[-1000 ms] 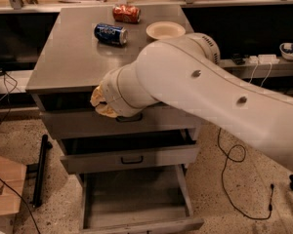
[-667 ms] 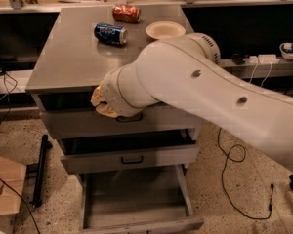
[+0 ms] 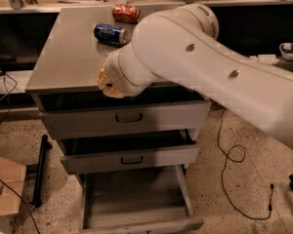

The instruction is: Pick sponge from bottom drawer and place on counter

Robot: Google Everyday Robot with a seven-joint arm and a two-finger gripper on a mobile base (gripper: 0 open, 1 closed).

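The bottom drawer (image 3: pixel 132 196) is pulled out, and its long grey floor shows bare. No sponge shows in it or anywhere else in view. The counter (image 3: pixel 63 52) is the grey metal top of the cabinet. My big white arm reaches across its right half. The arm's end with the gripper (image 3: pixel 107 82) hangs at the counter's front edge, just above the top drawer. It shows only as a tan and white stub, and I see nothing held in it.
A blue can (image 3: pixel 110 33) lies on the counter behind the gripper, and a red can (image 3: pixel 125 13) lies farther back. The top drawer (image 3: pixel 129 117) and the middle drawer (image 3: pixel 132 159) are partly open. A black cable (image 3: pixel 234 155) lies on the floor at the right.
The arm has shifted up and back over the counter. It now hides the white plate that showed at the back right. The cans and drawers have not moved.
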